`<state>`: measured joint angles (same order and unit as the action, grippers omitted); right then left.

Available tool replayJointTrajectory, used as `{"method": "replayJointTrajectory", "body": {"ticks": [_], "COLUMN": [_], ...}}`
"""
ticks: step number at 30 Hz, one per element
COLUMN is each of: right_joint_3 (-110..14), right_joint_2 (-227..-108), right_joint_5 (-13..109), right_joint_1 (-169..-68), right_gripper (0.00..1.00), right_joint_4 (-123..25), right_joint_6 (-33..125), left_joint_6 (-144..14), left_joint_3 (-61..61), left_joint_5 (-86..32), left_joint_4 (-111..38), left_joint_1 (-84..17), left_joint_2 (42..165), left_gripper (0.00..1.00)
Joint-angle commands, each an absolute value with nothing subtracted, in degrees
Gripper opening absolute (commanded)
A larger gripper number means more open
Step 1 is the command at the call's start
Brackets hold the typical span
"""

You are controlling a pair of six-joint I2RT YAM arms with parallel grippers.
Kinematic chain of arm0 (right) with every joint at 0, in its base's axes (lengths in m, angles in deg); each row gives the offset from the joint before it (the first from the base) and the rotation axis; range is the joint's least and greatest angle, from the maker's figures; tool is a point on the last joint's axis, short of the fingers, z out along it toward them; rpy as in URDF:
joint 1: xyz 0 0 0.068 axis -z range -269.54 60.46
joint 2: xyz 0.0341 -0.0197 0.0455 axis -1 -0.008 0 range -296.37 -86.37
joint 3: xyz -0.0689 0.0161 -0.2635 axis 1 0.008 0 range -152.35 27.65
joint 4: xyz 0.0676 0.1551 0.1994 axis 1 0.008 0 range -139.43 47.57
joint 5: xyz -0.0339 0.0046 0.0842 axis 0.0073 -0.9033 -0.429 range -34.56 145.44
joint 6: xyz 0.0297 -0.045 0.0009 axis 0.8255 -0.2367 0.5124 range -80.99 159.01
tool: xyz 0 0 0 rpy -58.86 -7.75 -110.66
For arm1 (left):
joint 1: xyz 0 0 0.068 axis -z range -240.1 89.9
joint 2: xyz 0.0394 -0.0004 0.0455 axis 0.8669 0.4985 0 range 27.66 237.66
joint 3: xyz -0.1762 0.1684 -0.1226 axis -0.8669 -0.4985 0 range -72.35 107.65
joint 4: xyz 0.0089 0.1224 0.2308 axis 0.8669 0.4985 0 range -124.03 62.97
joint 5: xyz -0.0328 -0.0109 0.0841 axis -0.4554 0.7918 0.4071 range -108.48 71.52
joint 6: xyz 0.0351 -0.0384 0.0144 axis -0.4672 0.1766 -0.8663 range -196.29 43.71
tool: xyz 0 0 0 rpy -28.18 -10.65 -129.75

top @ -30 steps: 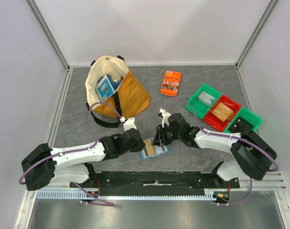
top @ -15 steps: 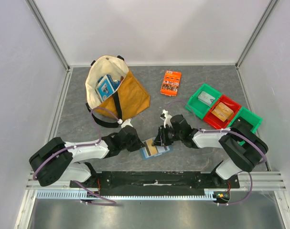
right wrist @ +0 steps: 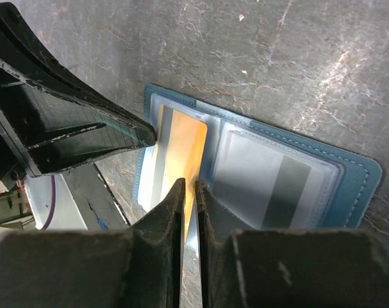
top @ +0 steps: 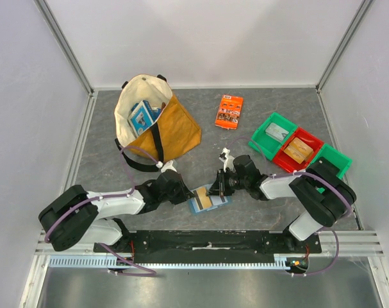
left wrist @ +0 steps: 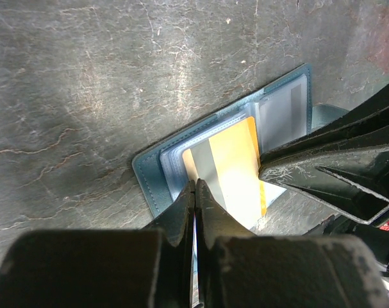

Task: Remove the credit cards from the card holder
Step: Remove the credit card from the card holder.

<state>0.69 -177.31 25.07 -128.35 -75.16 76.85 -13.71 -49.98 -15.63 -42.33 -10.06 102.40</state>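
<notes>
Your left gripper (left wrist: 194, 183) has its jaws pressed together, tips down at the edge of the open card holder (left wrist: 148, 174) - you cannot tell whether they pinch anything. Right at those tips lies the tan-orange card (left wrist: 236, 163), grey stripe showing, on 1 half of the holder. Your right gripper (right wrist: 188, 183) meets it from the opposite side - jaws narrowed to a slit on the card's edge. Beside the right fingertips, the other pocket shows a second card (right wrist: 264, 183), pale with a grey stripe. The holder lies flat on the table (left wrist: 85, 96).
</notes>
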Motion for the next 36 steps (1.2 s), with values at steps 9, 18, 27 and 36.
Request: {"method": "replayJointTrajectory", "body": {"ticks": [9, 18, 27, 36], "right_joint_3": [1.63, 2.95, 2.60, 2.34], "right_joint_2": [-179.98, -177.87, -178.48, -181.03], "right_joint_5": [20.64, 19.41, 18.18, 16.77], "right_joint_1": [-127.68, -124.52, -124.52, -124.87], "right_gripper": [0.04, 0.00, 0.08, 0.16], "right_joint_4": [-82.12, -80.98, -82.29, -85.55], "right_joint_6": [78.91, 77.77, 78.64, 80.49], "left_joint_6": [-12.31, -12.13, -12.31, -12.49], "left_joint_3": [-51.87, -52.49, -52.58, -52.31], "left_joint_5": [-16.02, -15.67, -15.93, -16.11], "left_joint_4": [-38.96, -38.69, -38.52, -38.52], "left_joint_1": [-10.09, -10.17, -10.35, -10.26], "left_joint_2": [102.37, 101.05, 100.87, 101.31], "left_gripper": [0.02, 0.02, 0.02, 0.02]}}
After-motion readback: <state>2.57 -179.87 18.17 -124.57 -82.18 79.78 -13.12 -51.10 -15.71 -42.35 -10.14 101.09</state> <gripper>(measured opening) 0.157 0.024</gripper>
